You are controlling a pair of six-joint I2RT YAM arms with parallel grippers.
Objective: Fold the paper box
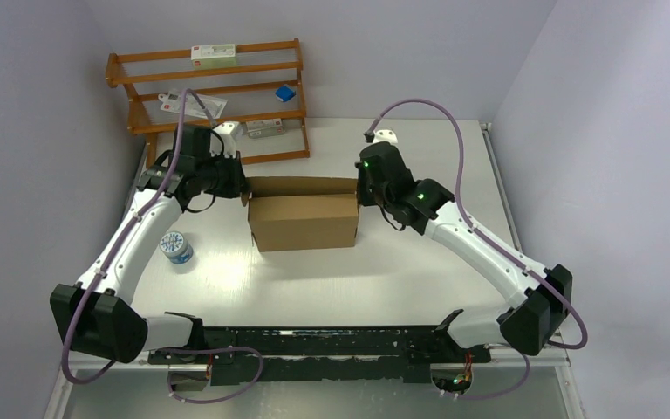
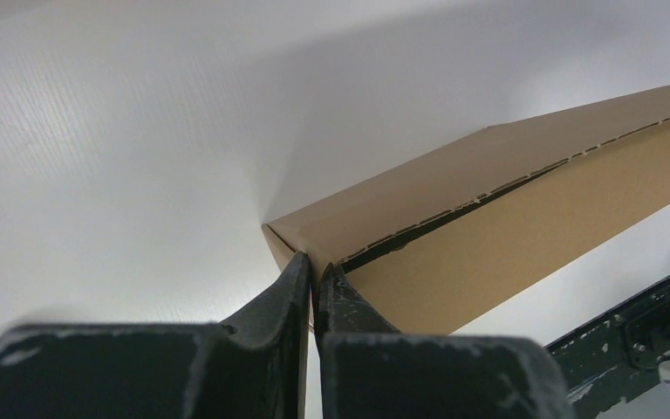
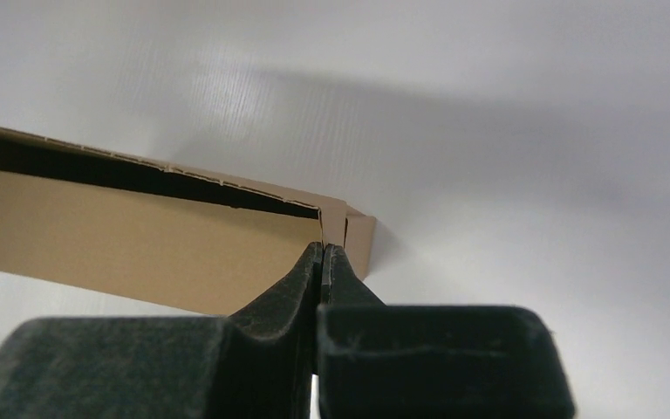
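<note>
The paper box (image 1: 304,223) is plain brown cardboard, held up partly formed over the middle of the table with its long front wall up and its top open. My left gripper (image 1: 242,188) is at the box's left end. In the left wrist view the gripper (image 2: 316,271) is shut on the corner of the box (image 2: 506,218). My right gripper (image 1: 359,187) is at the box's right end. In the right wrist view the gripper (image 3: 324,249) is shut on the end edge of the box (image 3: 140,236).
A wooden shelf (image 1: 209,96) stands at the back left with small white cartons and a blue item on it. A small round white and blue container (image 1: 175,248) sits left of the box. A black rail (image 1: 314,342) runs along the near edge.
</note>
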